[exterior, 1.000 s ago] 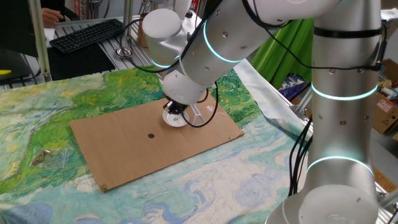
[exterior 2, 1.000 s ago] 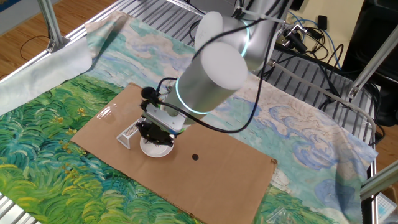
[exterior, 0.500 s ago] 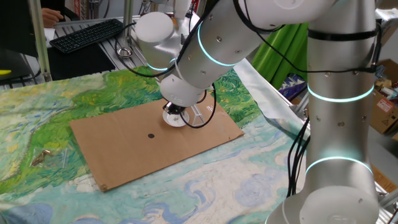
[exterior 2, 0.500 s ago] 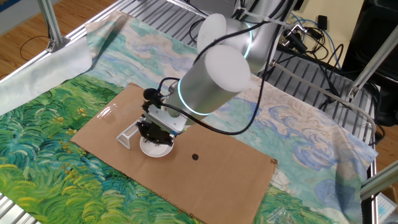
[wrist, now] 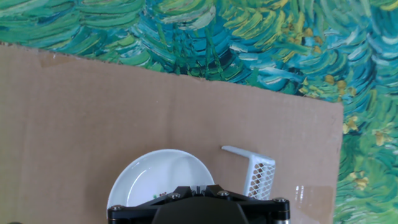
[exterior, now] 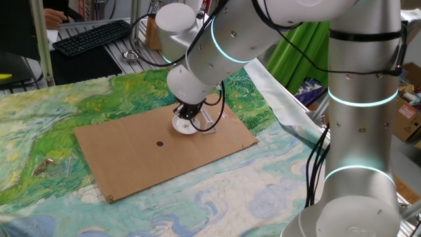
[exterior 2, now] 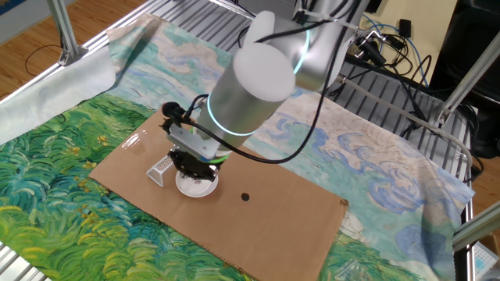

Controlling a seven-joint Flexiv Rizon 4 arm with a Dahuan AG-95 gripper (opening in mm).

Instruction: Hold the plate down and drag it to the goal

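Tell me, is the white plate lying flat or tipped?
Flat: the plate rests level on the cardboard, with the claw above it.

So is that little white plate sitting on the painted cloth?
No, the plate rests on the brown cardboard sheet, which lies over the painted cloth.

Small round white shallow plate (exterior 2: 195,186) lies on flat brown cardboard sheet (exterior 2: 273,215), which lies on painted-pattern tablecloth (exterior 2: 55,179). Two-finger gripper (exterior 2: 192,165) directly above plate. White angled plastic bracket (wrist: 256,171) just beside plate in hand view. Small black dot (exterior 2: 245,197) on cardboard, at plate's other side, apart.
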